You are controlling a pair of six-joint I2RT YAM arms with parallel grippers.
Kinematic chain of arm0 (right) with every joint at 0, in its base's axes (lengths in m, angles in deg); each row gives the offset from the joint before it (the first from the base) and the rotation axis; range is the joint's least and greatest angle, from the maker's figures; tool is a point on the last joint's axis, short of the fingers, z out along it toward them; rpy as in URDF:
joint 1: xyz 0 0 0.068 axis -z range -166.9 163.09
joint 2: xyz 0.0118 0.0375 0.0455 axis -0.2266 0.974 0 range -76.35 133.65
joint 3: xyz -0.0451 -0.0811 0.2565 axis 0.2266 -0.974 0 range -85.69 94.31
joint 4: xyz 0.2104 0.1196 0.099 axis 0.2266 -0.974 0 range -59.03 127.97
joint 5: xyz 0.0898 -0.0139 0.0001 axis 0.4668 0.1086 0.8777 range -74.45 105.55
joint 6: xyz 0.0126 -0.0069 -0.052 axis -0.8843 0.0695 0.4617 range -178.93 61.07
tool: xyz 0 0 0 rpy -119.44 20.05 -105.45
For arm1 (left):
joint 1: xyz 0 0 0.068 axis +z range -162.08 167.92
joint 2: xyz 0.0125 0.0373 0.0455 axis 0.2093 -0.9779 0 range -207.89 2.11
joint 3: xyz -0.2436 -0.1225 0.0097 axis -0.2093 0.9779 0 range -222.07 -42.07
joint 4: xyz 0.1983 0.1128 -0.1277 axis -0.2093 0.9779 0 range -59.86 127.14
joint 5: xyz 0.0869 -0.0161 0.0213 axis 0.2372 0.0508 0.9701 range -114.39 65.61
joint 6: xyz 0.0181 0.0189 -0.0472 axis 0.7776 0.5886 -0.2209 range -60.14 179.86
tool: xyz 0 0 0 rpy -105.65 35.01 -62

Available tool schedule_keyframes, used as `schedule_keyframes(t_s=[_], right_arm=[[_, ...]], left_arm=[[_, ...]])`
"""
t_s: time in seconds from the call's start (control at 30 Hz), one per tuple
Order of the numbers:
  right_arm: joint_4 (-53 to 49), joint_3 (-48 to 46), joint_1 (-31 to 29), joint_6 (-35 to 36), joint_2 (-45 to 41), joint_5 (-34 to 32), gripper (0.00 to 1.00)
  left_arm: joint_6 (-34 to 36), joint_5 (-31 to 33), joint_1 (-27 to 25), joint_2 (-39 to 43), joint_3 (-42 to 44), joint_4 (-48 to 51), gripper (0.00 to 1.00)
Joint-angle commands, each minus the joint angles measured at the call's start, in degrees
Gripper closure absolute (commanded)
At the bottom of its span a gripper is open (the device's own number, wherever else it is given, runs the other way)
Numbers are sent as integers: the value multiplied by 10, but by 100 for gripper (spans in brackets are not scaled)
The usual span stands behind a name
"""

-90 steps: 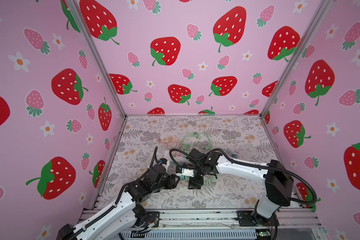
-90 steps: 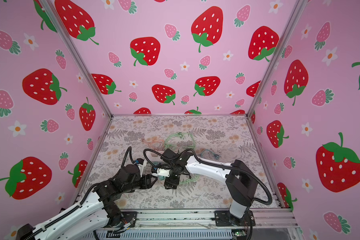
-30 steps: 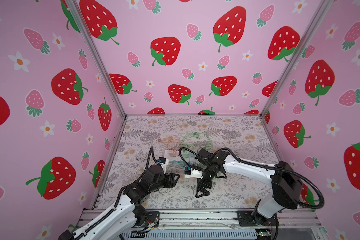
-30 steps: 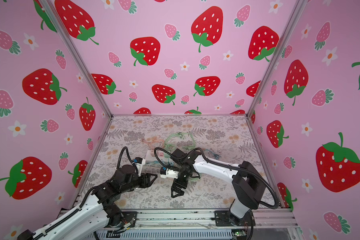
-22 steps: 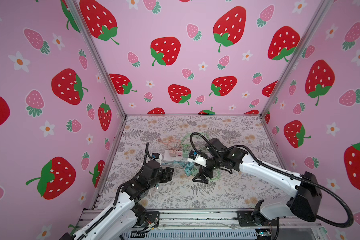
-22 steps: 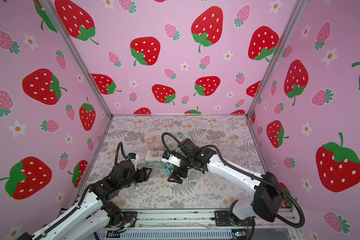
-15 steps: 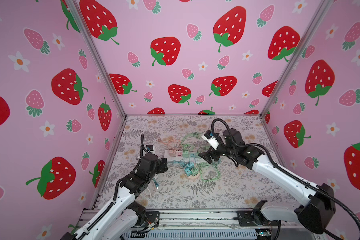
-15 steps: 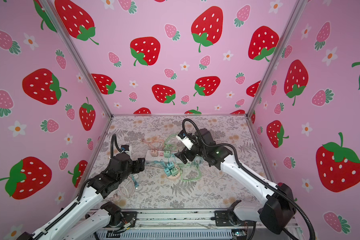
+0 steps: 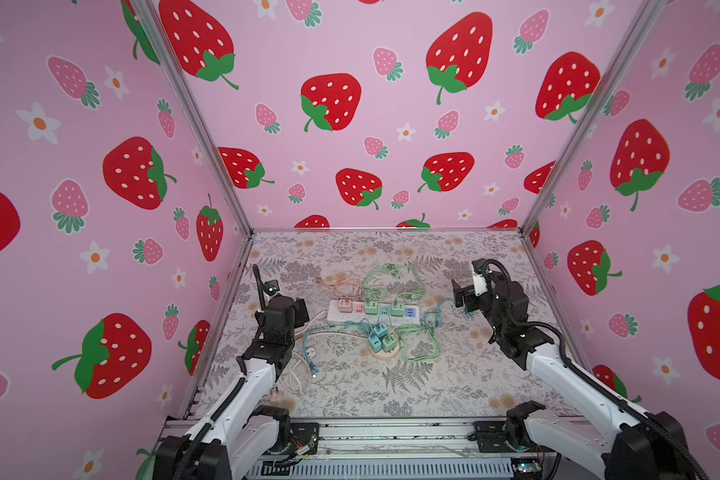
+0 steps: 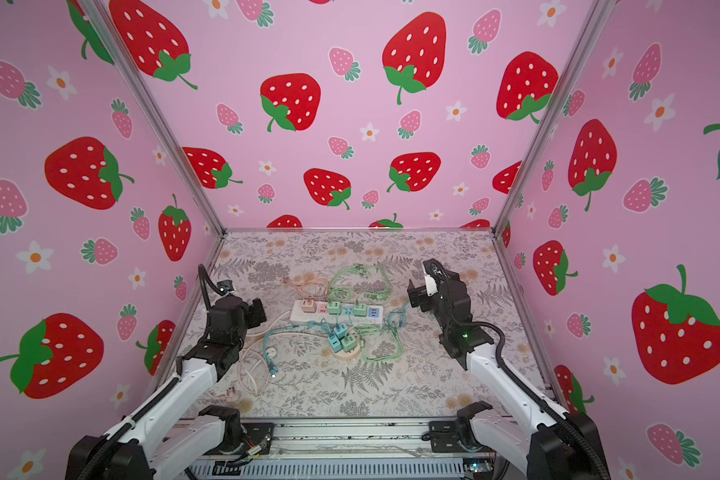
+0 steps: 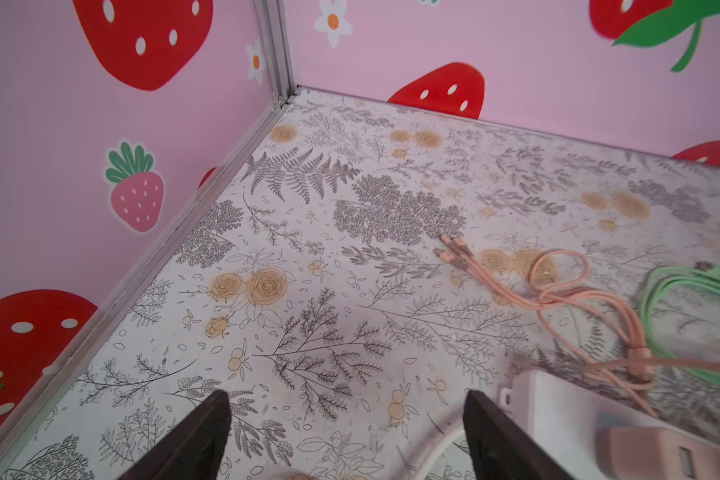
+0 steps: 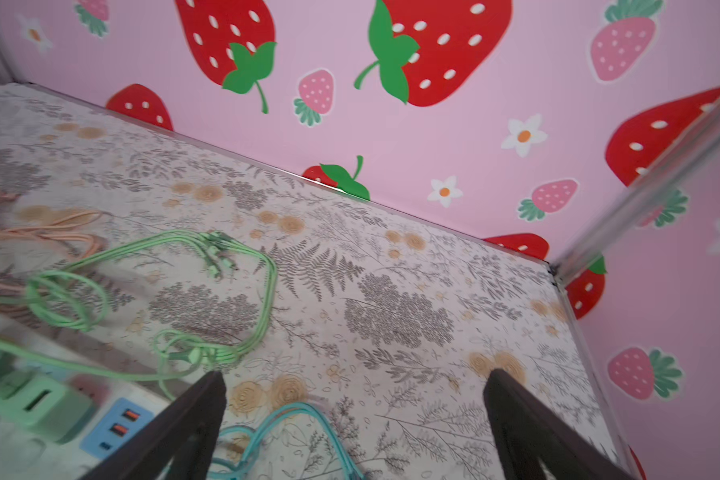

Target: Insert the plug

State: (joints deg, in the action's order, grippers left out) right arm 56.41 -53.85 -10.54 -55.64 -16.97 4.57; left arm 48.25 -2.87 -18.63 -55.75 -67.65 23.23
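A white power strip (image 9: 336,317) lies flat on the surface, its length running left to right. A peach adapter (image 9: 343,304) stands plugged in at its left end, two mint-green adapters (image 9: 371,307) sit further along, and a blue USB panel (image 9: 410,311) closes its right end. Just in front of the strip sits a round beige socket (image 9: 385,354) holding two teal adapters (image 9: 379,331) and one green adapter (image 9: 389,343), all upright and packed together.

Bright, even, diffuse illumination is recorded; the source is not seen. Faint soft shadows are noted on the floral table (image 9: 391,249). Frame posts (image 9: 198,124) are splayed by wide-angle distortion in both top views. The right wrist view is motion-blurred, worst at the power strip (image 12: 113,428). In the left wrist view the near pink charger (image 11: 661,453), power strip edge, cable and gripper fingers are defocused.
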Motion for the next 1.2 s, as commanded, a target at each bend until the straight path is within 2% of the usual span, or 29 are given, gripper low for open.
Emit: schedule_keyframes(t_s=[0.0,0.13,0.27,0.6,0.77,0.9,1.0,1.1,1.17], right_arm=[[121,-45,46,-20,-5,-46,1],[193,-99,102,-29,20,-32,1],[267,-133,133,-45,63,-15,1],[405,-165,152,-43,170,10,1],[438,-164,158,-44,213,16,1],[446,-159,164,-41,227,23,1],[532,-176,167,-37,284,32,1],[528,-163,174,-33,308,58,1],[532,-163,177,-38,310,50,1]], left_arm=[[56,-41,19,-48,14,-142,8],[89,-53,26,-115,26,-233,7],[87,-80,44,-163,41,-302,7],[76,-133,74,-194,42,-343,6],[70,-170,82,-252,63,-441,6],[70,-171,83,-267,56,-442,5],[69,-172,83,-301,56,-477,5],[70,-174,83,-304,23,-414,4],[75,-182,82,-306,3,-378,3]])
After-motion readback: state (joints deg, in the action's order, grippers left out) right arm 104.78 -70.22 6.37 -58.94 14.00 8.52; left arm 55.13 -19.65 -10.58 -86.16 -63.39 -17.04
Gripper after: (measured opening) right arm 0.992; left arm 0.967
